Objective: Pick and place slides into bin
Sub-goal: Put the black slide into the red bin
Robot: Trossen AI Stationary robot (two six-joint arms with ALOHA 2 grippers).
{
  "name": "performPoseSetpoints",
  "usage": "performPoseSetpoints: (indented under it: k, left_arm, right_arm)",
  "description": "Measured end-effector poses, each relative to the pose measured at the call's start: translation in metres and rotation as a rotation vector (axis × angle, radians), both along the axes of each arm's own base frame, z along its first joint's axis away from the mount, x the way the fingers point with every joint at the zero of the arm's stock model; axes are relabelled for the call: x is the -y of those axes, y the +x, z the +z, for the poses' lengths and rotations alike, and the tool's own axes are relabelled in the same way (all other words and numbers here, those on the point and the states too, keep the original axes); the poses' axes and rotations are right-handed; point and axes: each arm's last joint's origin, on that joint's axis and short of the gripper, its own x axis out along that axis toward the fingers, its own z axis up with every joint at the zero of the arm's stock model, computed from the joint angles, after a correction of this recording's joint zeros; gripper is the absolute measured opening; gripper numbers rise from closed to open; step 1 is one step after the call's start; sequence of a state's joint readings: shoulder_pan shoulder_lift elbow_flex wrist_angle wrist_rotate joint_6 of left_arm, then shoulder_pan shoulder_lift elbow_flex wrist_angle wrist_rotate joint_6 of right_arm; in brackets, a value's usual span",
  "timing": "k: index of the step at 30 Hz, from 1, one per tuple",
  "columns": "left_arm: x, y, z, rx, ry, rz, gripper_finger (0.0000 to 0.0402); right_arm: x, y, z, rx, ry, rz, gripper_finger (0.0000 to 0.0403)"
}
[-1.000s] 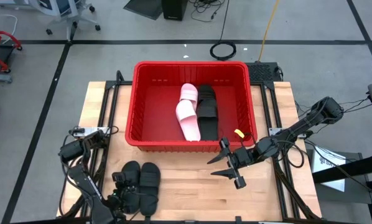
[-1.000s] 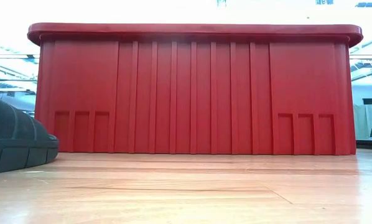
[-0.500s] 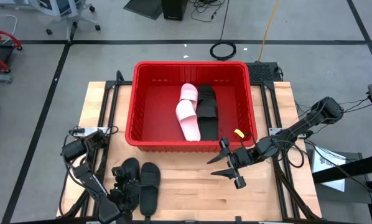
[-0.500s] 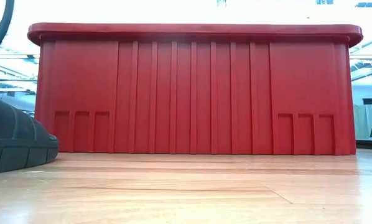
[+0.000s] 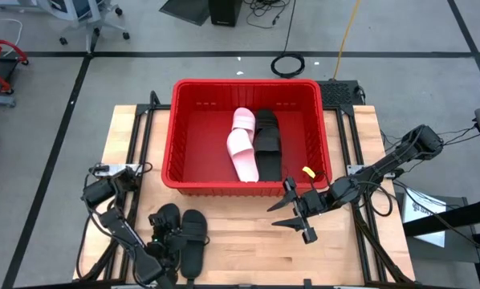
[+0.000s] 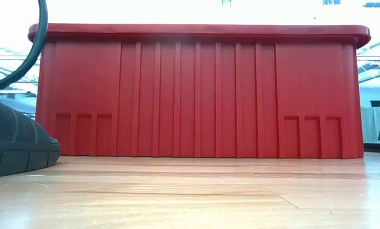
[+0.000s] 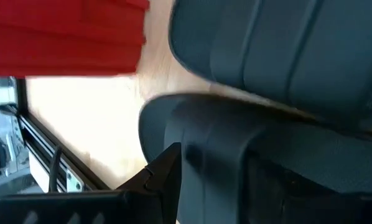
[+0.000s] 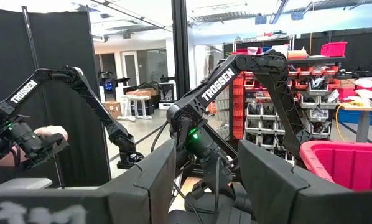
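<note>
Slides: I count two matte black open-toe slide sandals [image 5: 182,239] on the table's near left, side by side, and the left arm is on them.
Left gripper: my left gripper [image 5: 169,245] sits low over that black pair; in the left wrist view a black strap [image 7: 285,56] fills the picture right against one dark finger [image 7: 164,171]. I cannot tell whether the fingers pinch a sandal or merely rest on it.
Right gripper: my right gripper [image 5: 294,214] hovers over bare wood just in front of the bin's near right corner, its two fingers spread apart and holding nothing.
Bin: the large rectangular red plastic tub [image 5: 178,128] stands at the middle of the table's far half.
Bin contents: one pale pink slide [image 5: 242,144] and one black slide [image 5: 266,144] lie side by side on the floor, right of centre.
Low view: the tub's ribbed near wall [image 6: 196,95] spans the picture, a black sandal sole [image 6: 15,143] at its left edge.
Table: pale wooden butcher-block top [image 5: 248,249].
</note>
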State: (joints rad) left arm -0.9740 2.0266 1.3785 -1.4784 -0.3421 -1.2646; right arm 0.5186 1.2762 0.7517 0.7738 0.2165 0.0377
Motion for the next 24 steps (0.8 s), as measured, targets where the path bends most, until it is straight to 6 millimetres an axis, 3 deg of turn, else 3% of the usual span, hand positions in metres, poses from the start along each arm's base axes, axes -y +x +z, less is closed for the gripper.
performPoseSetpoints:
  k: [15,19,24]
  left_arm:
    - [-0.009,0.010,0.000,-0.037,-0.006,0.046,0.0140]
    - [-0.011,0.011,0.001,-0.030,0.002,0.068,0.0101]
    - [-0.012,0.012,0.001,-0.026,0.009,0.082,0.0015]
  right_arm:
    - [0.000,0.000,0.000,0.000,0.000,0.000,0.0164]
    - [0.000,0.000,0.000,0.000,0.000,0.000,0.0164]
    - [0.000,0.000,0.000,0.000,0.000,0.000,0.0164]
